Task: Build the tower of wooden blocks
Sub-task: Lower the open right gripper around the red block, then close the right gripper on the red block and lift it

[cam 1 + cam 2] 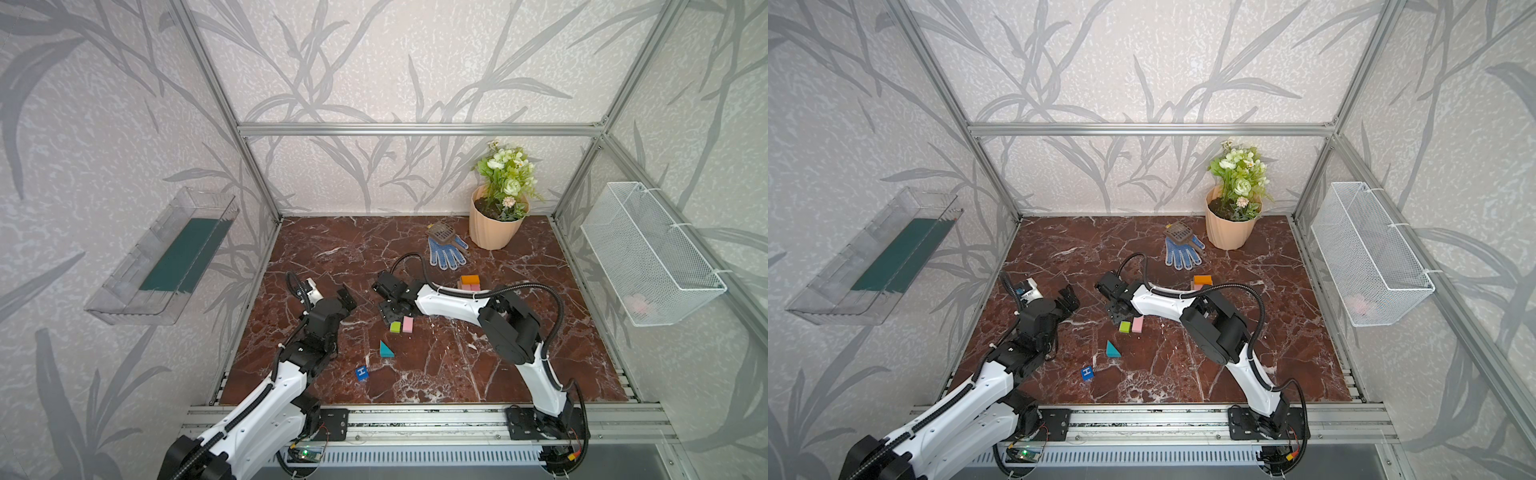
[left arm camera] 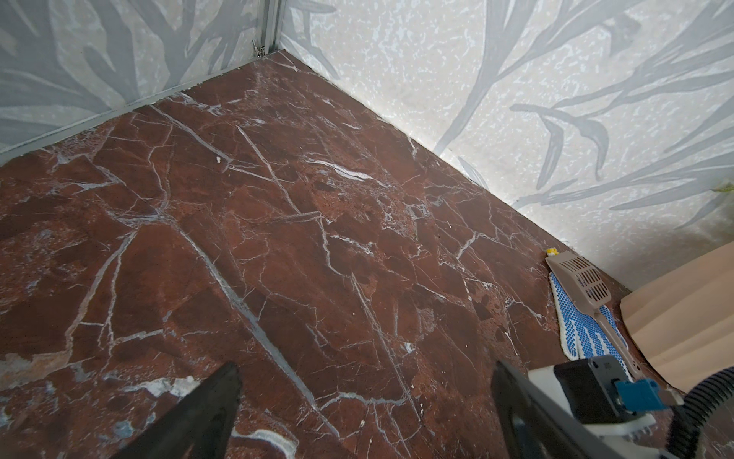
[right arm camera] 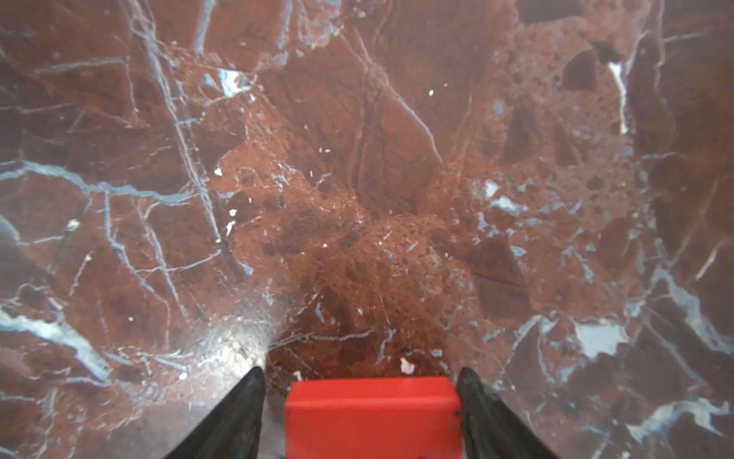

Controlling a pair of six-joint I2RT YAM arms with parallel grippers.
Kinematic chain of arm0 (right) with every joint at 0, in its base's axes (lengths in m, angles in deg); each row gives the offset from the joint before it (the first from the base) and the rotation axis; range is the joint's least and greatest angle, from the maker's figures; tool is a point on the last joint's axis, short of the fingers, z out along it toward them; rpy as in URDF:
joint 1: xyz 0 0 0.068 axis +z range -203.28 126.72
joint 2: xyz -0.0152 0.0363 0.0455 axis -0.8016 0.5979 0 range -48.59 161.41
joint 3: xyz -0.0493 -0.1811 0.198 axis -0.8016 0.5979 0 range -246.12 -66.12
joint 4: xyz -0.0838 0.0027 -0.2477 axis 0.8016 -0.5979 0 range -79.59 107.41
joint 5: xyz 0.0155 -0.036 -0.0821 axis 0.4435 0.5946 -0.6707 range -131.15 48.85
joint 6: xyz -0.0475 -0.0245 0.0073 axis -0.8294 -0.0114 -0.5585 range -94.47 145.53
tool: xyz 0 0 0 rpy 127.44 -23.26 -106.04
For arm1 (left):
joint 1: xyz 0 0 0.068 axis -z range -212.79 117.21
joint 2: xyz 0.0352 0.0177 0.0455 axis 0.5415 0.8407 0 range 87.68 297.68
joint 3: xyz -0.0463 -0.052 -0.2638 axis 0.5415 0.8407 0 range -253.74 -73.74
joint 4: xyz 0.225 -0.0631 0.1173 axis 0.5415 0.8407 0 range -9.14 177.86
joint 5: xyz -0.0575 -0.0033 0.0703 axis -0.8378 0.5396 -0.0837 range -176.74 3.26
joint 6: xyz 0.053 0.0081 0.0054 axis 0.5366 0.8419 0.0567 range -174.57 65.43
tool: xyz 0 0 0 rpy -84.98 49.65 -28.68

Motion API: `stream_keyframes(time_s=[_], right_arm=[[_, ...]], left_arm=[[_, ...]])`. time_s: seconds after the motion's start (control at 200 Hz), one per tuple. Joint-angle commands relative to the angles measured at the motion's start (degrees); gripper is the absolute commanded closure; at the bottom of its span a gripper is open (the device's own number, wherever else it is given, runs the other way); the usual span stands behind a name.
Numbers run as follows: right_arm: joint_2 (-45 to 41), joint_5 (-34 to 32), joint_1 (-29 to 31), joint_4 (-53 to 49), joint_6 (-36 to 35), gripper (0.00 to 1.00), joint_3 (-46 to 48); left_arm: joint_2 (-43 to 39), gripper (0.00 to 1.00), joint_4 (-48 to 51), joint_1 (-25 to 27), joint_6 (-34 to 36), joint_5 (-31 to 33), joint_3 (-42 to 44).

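My right gripper points down at the floor with a red block between its jaws. One finger touches the block and a narrow gap shows at the other. In both top views this gripper hides the red block. Beside it lie a lime cube and a pink block. Nearer the front are a teal wedge and a blue "H" cube. The tower, orange on pink blocks, stands behind the right arm. My left gripper hangs open and holds nothing, left of the middle.
A peach flowerpot stands at the back right, with a blue dotted glove and a brown scoop beside it. A white wire basket hangs on the right wall and a clear tray on the left wall.
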Motion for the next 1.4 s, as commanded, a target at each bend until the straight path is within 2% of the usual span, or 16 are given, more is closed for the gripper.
stream_keyframes(time_s=[0.0, 0.11, 0.19, 0.295, 0.705, 0.845, 1.1, 1.395], right_arm=[[1.24, -0.69, -0.06, -2.92, 0.51, 0.32, -1.32], [1.07, -0.87, -0.07, -3.13, 0.51, 0.38, -1.2], [0.6, -0.87, -0.01, -3.11, 0.59, 0.37, -0.82], [-0.3, -0.8, -0.06, -2.37, 0.93, 0.31, 0.48], [-3.69, 1.35, -0.01, 1.56, 2.61, 0.34, 4.97], [-3.78, 0.84, -0.07, 2.02, 3.31, 0.37, 6.04], [-7.1, -1.25, 0.04, 2.77, 4.11, 0.53, 8.76], [-19.44, -4.31, 0.02, 2.79, 3.38, 0.59, 14.38]], left_arm=[[0.61, 0.0, -0.19, 0.08, -1.55, 0.51, -1.4], [1.49, 0.01, -0.51, 0.09, -1.73, 0.08, -1.71], [2.27, 0.01, -0.53, 0.09, -2.04, -0.24, -1.94], [3.3, 0.01, -0.69, 0.09, -2.09, -1.27, -2.35], [3.71, 0.01, 0.75, 0.09, -1.2, -1.13, -3.39], [3.69, 0.0, 0.73, 0.09, -1.04, -1.14, -3.57], [2.88, 0.0, 1.07, 0.09, -1.38, -1.68, -3.39], [2.62, 0.01, 3.02, 0.09, -0.5, -1.31, -4.56]])
